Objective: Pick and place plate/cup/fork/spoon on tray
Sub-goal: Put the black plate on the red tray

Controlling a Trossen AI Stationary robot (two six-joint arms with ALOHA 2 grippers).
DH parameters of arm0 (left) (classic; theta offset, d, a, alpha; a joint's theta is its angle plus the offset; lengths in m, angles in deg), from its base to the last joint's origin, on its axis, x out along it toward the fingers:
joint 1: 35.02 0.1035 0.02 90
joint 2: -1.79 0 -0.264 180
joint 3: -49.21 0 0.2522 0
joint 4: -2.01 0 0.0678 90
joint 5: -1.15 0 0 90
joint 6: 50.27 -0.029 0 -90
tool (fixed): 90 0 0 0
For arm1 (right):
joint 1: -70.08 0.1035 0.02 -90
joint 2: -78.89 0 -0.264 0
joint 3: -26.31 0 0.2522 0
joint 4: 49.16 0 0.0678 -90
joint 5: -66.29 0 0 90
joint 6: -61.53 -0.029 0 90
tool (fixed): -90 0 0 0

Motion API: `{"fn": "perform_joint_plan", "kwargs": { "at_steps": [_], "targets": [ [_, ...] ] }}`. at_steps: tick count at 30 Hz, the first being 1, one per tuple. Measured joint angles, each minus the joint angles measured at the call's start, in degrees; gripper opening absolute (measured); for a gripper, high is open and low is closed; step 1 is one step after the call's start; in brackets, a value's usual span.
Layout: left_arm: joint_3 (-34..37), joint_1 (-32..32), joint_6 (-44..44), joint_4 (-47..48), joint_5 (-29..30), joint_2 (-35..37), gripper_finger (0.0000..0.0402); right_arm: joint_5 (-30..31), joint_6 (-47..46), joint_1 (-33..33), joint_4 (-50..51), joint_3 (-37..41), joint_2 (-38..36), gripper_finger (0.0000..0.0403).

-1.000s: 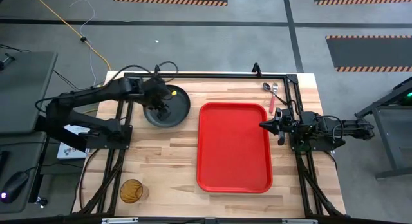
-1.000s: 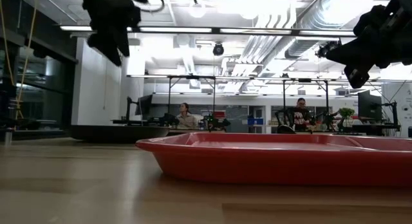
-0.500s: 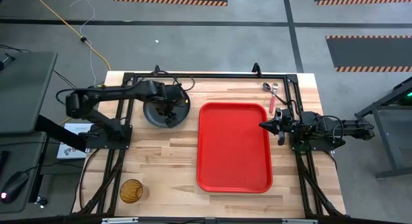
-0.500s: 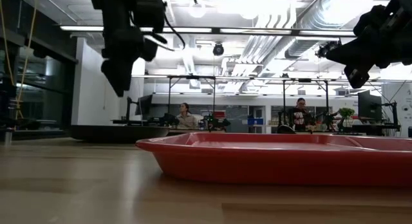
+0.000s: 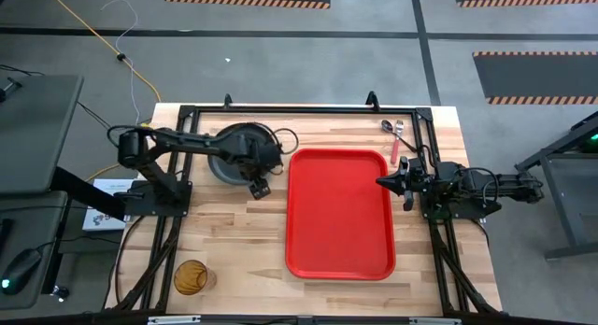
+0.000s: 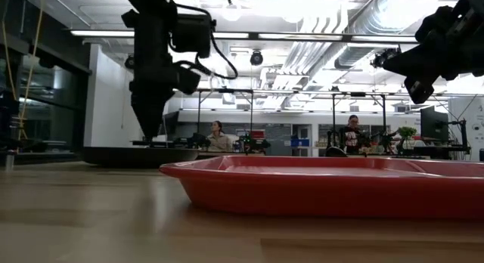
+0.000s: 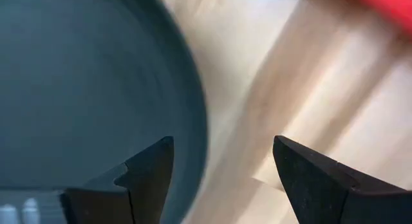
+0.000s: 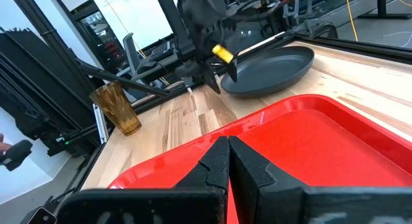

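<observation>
Left tool [image 5: 259, 185] spread wide, straddling the plate [image 5: 234, 149] rim at 4 o'clock, holding nothing, right tool [image 5: 381, 183] pressed together beside the tray [image 5: 338, 213]

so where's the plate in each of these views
High view: the plate lies on the wood left of the red tray, partly under the left pincer.
Low view: a low dark shape at far left, beyond the tray's rim.
Left wrist view: fills the picture's left side, one finger over its edge.
Right wrist view: upper middle, past the tray.
Shared landmark: the tray.
</observation>
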Motion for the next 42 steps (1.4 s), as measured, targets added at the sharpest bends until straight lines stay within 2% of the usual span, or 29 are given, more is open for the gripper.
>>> {"fn": "perform_joint_plan", "kwargs": {
  "at_steps": [4,14,28,33,42],
  "targets": [
    [0.0,-0.86,3.45,-0.2,3.88,-3.11,0.0255,0.0,-0.01,0.0,0.01,0.0,0.0,0.0],
    [0.04,-1.01,4.38,-3.15,3.84,-8.97,0.0255,0.0,-0.01,-0.02,0.01,0.01,0.0,0.0],
    [-0.02,-0.38,3.92,-4.57,2.87,-9.85,0.0251,0.0,0.01,-0.01,0.01,0.0,0.0,0.0],
    [-0.02,-0.42,3.38,-4.56,2.75,-9.85,0.0209,0.0,0.01,-0.02,0.01,0.0,0.0,0.0],
    [-0.02,-0.42,3.03,-4.1,3.29,-9.74,0.0077,0.02,0.01,-0.02,0.01,0.0,0.0,0.0]
  ]
}}
